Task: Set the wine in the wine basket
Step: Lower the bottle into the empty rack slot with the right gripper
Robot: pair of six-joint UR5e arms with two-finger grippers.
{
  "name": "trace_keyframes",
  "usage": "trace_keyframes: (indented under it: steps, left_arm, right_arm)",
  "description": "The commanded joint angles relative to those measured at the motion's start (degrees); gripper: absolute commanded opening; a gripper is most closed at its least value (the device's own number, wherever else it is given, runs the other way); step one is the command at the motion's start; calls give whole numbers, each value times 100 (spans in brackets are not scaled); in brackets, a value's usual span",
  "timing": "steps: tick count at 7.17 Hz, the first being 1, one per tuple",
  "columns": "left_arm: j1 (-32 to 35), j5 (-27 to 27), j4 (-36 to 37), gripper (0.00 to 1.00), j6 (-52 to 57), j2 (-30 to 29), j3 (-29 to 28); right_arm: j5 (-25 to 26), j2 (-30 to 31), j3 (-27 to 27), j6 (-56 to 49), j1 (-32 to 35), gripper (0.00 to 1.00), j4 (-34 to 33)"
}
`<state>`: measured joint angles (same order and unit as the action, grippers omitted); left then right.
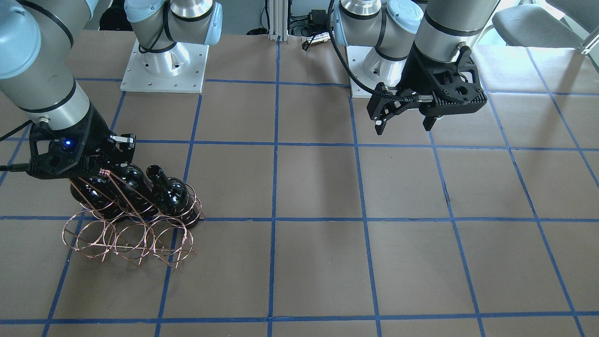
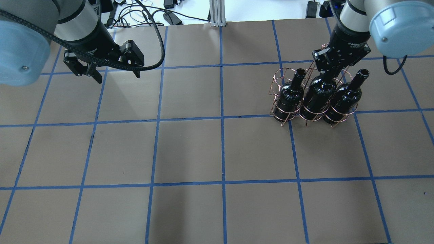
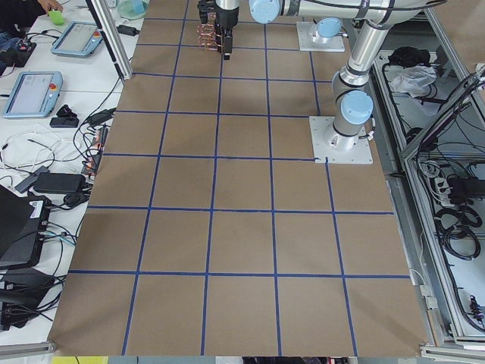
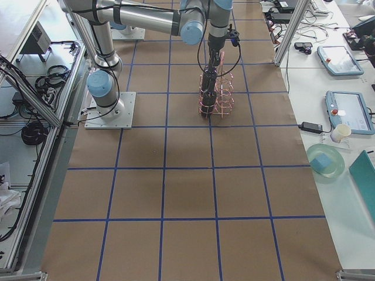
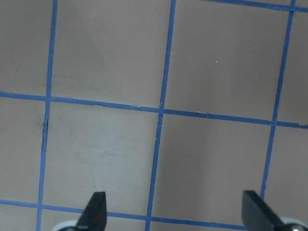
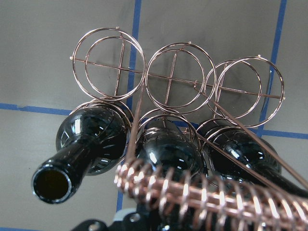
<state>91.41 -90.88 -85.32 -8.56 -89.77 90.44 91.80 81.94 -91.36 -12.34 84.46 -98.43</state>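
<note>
- The wine (image 2: 318, 94) is standing in the middle ring of the wine basket (image 6: 202, 195), in the row nearer the robot. Seen from overhead, a second bottle (image 2: 291, 96) is sitting at its 9 o'clock and a third bottle (image 2: 342, 98) at its 3 o'clock.
- The row of rings at 12 o'clock is standing empty.
- The right gripper (image 2: 329, 69) is covering the wine's neck beside the coiled handle. It is clamping.
- The left gripper (image 5: 175, 211) is hanging spread wide and empty at the table's 10 o'clock.
- The placing seems to be ending. The next move calls for letting go and lifting straight up, clear of the wires.

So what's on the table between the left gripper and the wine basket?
Nothing: in the overhead view only bare table with blue tape lines lies between the left gripper and the wine basket.
</note>
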Motion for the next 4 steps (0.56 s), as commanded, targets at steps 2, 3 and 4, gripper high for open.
trace_keyframes:
  steps: [2, 3, 4]
  left_arm:
    - [0, 0, -3, 100, -5, 4, 0]
    - [0, 0, -3, 100, 4, 4, 0]
    - [0, 0, -3, 100, 4, 4, 0]
  right_arm:
    - [22, -64, -5, 3, 0, 6, -10]
    - [13, -99, -14, 12, 0, 31, -27]
    - [-22, -100, -5, 73, 0, 66, -54]
